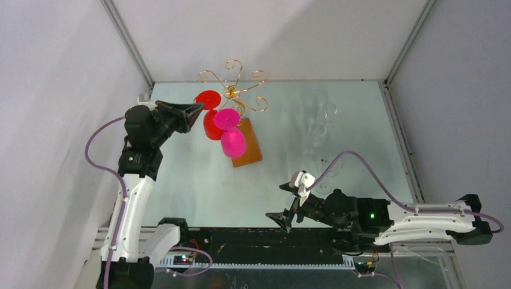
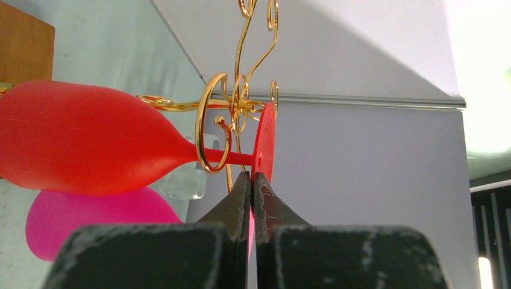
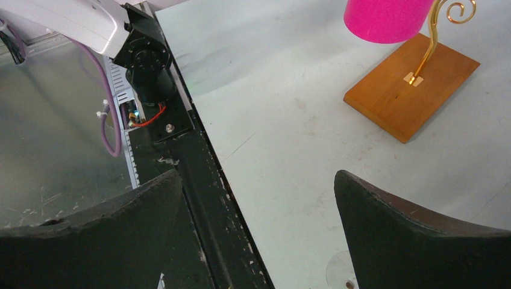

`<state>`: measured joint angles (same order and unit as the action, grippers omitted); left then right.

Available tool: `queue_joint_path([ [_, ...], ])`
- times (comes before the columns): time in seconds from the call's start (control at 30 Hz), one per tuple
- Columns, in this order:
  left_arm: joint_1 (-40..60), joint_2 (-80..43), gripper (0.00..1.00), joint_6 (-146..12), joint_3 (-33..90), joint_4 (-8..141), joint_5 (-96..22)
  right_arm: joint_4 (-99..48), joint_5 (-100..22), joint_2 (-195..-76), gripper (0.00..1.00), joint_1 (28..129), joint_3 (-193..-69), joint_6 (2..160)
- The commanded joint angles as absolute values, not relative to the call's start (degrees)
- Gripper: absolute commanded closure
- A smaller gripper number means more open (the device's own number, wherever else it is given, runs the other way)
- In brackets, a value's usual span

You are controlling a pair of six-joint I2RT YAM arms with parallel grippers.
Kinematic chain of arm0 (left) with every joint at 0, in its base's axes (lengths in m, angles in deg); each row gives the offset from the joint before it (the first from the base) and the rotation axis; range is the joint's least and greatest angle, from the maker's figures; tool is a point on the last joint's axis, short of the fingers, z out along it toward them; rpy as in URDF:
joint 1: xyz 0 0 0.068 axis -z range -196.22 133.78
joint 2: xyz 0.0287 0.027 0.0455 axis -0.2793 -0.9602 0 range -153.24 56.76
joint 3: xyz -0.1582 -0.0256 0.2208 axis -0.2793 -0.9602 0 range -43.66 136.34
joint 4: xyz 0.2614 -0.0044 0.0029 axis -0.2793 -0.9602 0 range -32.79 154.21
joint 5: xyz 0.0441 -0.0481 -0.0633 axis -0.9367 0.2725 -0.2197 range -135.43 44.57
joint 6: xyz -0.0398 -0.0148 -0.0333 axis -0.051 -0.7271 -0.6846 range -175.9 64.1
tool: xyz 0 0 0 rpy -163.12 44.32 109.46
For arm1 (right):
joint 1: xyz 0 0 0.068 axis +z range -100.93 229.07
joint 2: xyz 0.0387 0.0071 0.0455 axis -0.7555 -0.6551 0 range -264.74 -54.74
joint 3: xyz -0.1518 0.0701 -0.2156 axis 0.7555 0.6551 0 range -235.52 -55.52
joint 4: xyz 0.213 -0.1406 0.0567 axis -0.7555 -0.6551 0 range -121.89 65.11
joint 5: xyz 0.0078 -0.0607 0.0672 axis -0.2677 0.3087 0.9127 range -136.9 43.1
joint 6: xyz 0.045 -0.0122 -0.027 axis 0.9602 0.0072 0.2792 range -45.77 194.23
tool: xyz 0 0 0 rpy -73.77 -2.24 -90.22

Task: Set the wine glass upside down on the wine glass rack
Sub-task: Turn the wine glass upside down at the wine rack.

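Note:
The wine glass rack (image 1: 234, 90) is a gold wire stand with scroll arms on a brown wooden base (image 1: 248, 147), at the back middle of the table. A red wine glass (image 1: 212, 126) hangs upside down, its stem through a gold curl (image 2: 212, 129). My left gripper (image 1: 197, 110) is shut on the rim of the glass's round foot (image 2: 265, 138), fingertips (image 2: 243, 183) just under it. A pink wine glass (image 1: 232, 141) hangs upside down beside the red one. My right gripper (image 1: 290, 201) is open and empty, raised near the front edge.
Several clear wine glasses (image 1: 318, 129) stand on the right of the table; the nearest one's foot (image 3: 340, 271) shows by my right finger. The rack's base (image 3: 410, 93) and the pink bowl (image 3: 385, 18) lie ahead of the right gripper. The black mounting rail (image 1: 253, 241) runs along the front.

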<state>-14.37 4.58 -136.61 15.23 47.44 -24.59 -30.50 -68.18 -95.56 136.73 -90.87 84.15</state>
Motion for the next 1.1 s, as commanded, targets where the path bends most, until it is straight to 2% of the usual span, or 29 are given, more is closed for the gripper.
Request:
queue_joint_path([
  [0.0,-14.73,3.89,1.0,-134.9,19.0,51.07,-24.38,-30.49,-69.28,-95.45,0.0,137.22,-91.03,84.91],
  [1.07,-16.04,1.82,1.0,-131.07,20.07,51.91,-28.45,-31.98,-70.87,-92.89,0.01,138.18,-91.03,86.69],
])
